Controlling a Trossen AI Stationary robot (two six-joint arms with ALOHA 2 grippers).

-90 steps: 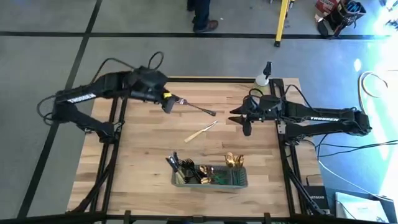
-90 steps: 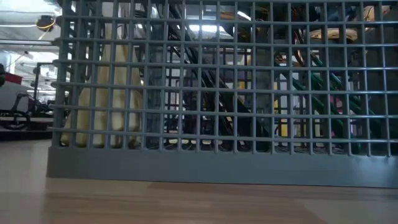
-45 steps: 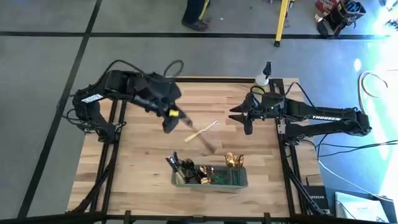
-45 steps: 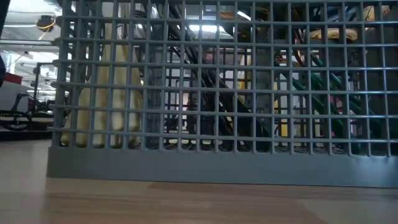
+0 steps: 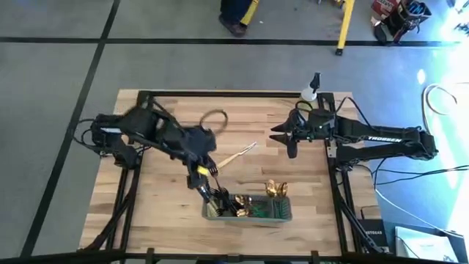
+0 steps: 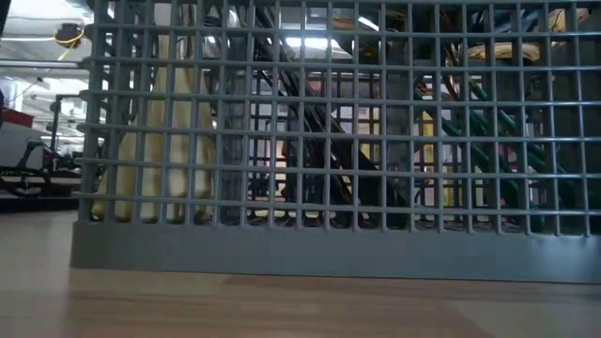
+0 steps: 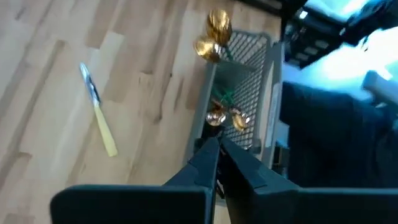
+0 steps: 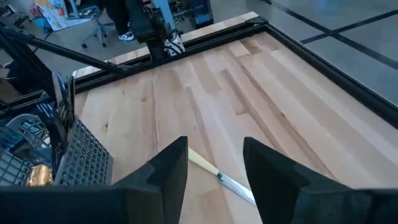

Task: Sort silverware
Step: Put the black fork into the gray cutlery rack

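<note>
High view: the left gripper (image 5: 201, 178) hangs over the left end of the wire-mesh caddy (image 5: 282, 214), its fingers pressed together on a dark utensil (image 5: 212, 192) angled down into that end compartment — apparently to lodge it among the dark pieces there. A cream-handled knife (image 5: 236, 155) lies apart on the table (image 5: 154, 205), unsorted. The right gripper (image 5: 290, 139) waits near the far right side, fingers spread and empty — clear of the caddy.
</note>
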